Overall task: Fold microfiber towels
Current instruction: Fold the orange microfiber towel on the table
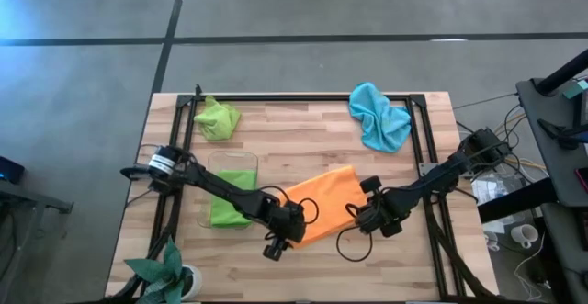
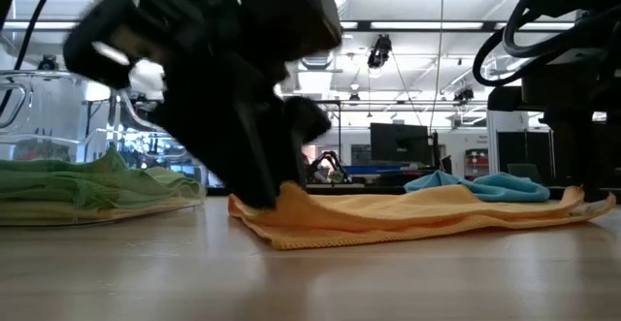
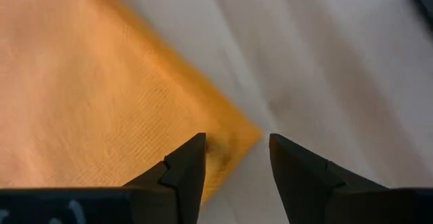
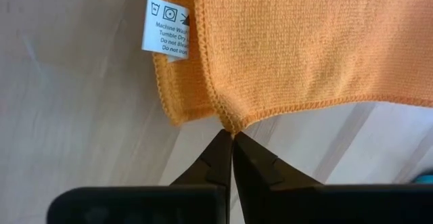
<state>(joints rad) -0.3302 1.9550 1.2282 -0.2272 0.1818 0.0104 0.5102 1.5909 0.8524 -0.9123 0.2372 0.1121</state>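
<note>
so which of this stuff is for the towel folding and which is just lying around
For the job: orange towel, with the right hand shut on its edge and the left hand open at a corner; lime green towel; light blue towel; green towel in the clear tray.

Lying about: plant.

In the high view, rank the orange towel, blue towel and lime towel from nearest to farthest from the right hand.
1. Orange towel: at the right hand, which is shut on its corner.
2. Blue towel: back right of the table.
3. Lime towel: back left, farthest.
</note>
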